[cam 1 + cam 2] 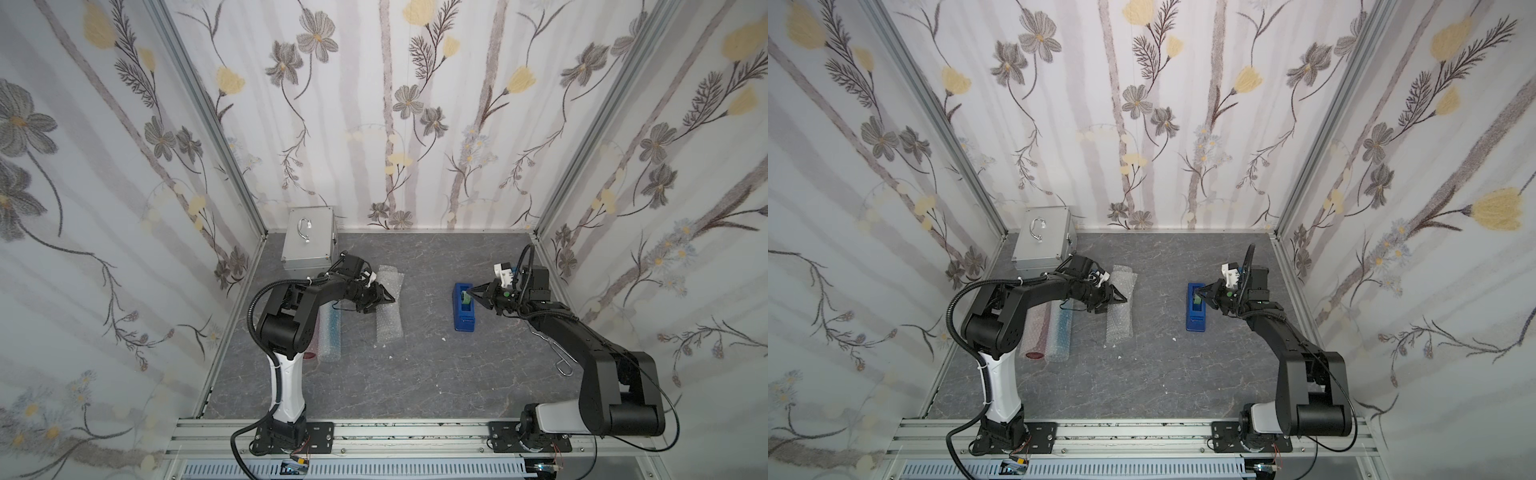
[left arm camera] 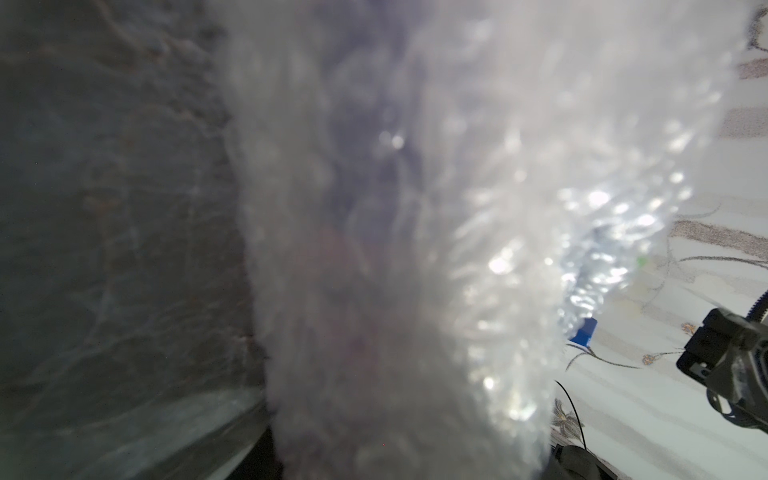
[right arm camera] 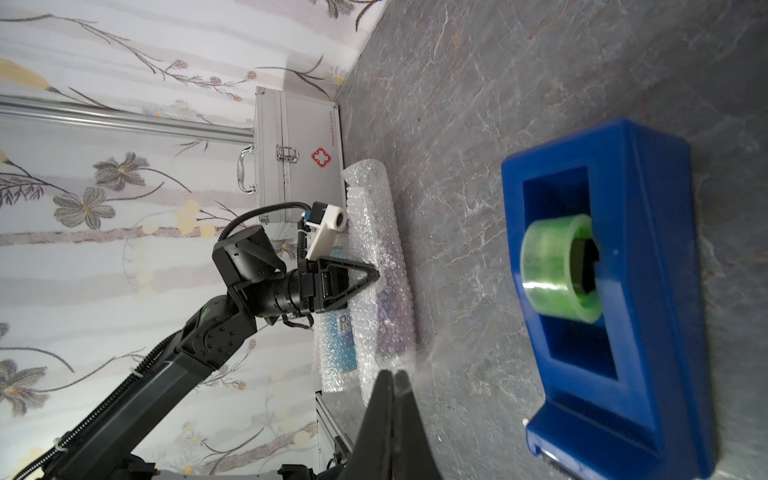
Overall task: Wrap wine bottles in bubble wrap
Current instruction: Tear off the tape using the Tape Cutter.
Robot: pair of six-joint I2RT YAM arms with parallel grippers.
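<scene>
Wrapped purple-liquid glass bottle [image 3: 391, 309] lies mid grey marbled tabletop [image 1: 415, 374].
L black gripper [image 1: 380, 304], jaws part-spread on its clear bubble wrap [image 1: 390, 328], grip unclear; R gripper [image 3: 392, 376] pressed together, tips by blue plastic tape dispenser [image 1: 464, 320].

All three wine bottles are lying flat, each rolled in bubble wrap [image 1: 390, 324]. The red bottle [image 1: 1036, 354] and the blue bottle [image 1: 1064, 322] are resting side by side near the table's left edge. The purple bottle [image 3: 390, 307] is lying further in, under my left gripper [image 1: 384, 302].
</scene>
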